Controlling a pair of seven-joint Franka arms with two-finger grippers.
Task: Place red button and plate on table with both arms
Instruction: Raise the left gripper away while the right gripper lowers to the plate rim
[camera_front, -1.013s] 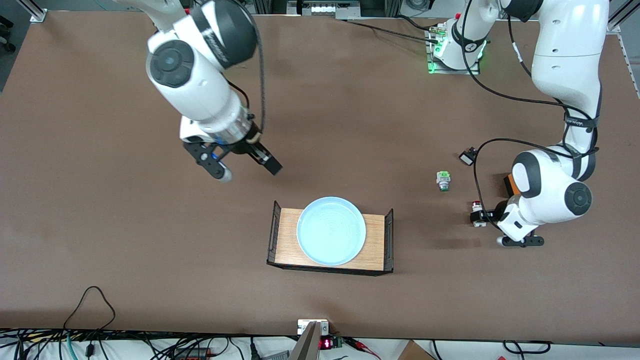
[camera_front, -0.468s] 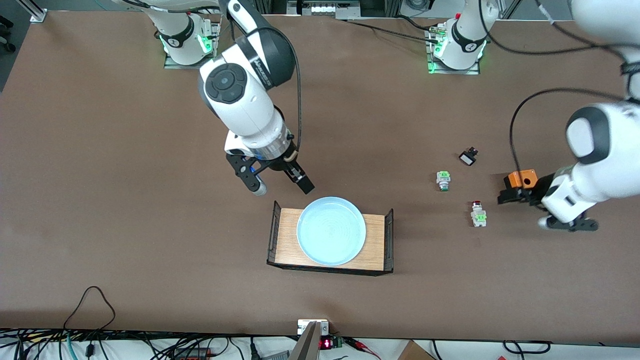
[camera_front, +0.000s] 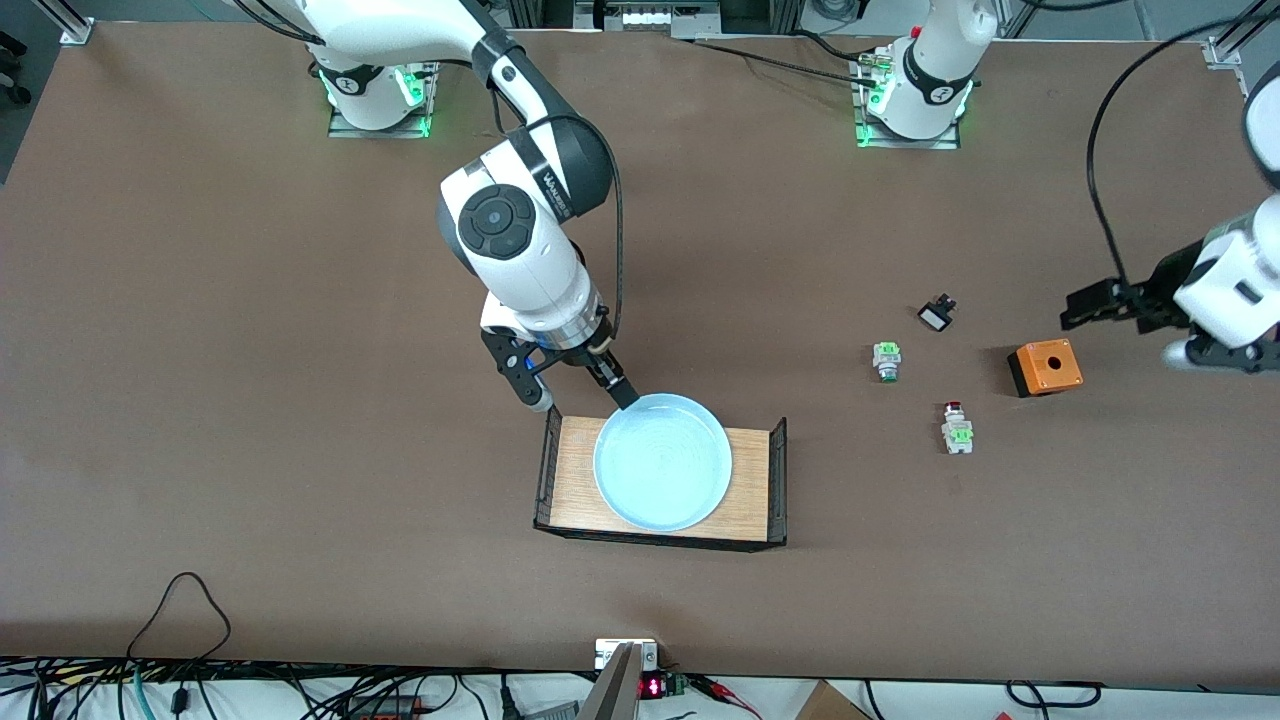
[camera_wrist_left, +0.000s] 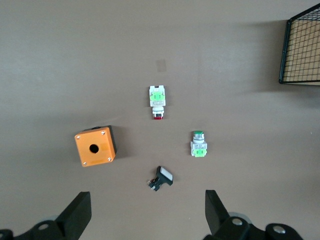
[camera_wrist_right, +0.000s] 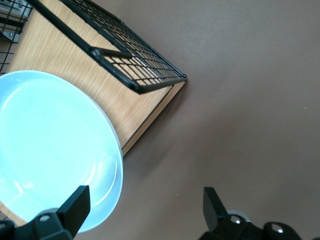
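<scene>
Brown matte tabletop carries a light-wood tray with black mesh ends, on which rests the round pale-blue plate. Over the plate's rim farthest from the front camera hangs the right gripper, fingers spread and holding nothing; the left gripper, equally spread and empty, hangs over bare table beside an orange box. The red-capped push-button lies on the table between tray and box, nearer the front camera than a green-capped switch.
</scene>
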